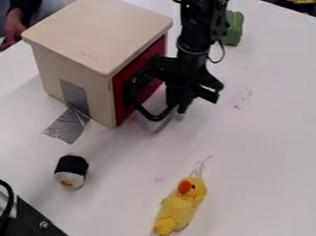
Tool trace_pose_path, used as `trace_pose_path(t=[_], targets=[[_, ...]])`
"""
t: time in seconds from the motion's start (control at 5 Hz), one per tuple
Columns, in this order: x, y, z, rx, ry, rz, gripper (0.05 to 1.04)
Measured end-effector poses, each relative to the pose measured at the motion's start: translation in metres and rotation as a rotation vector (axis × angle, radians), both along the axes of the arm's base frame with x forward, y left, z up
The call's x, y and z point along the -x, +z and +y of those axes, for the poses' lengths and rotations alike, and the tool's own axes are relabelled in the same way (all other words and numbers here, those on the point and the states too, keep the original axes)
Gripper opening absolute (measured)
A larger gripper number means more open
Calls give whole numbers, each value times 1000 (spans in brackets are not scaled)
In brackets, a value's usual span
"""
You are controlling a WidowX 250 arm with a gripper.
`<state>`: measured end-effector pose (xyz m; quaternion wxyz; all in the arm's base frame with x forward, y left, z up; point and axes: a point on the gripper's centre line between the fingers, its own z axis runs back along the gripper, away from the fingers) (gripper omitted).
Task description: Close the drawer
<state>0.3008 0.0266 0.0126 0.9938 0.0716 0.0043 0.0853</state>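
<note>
At 11 o'clock, red-fronted drawer [124, 76] in a pale wooden box [98, 31], black two-finger gripper [176, 103] beside its front, opening indeterminable, black-and-white rounded toy [71, 170] at 8, yellow plush duck [181, 207] near 6, green object [234, 27] at 1.

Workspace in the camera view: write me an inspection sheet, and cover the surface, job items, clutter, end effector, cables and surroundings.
Surface: white, with faint dark marks
Spills: nothing seen
Job items: wooden box with red front; cannot tell whether it is fully shut
Tape: grey strip from box side onto surface
Clutter: yellow chick toy, sushi toy, green object
End effector: by the red front
Cables: black loop beside the arm; black cable at lower left
Surroundings: black equipment in lower-left corner
</note>
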Motion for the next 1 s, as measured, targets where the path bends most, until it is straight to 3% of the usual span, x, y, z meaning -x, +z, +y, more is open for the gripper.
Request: trace_pose_path(t=[0.2, 0.4, 0.8, 1.0], targets=[[5, 0, 3, -2, -21, 3, 147], [26, 3, 2, 38, 16, 36, 392], [17, 65, -15, 134, 12, -88, 951], [16, 107, -17, 137, -14, -146, 997]])
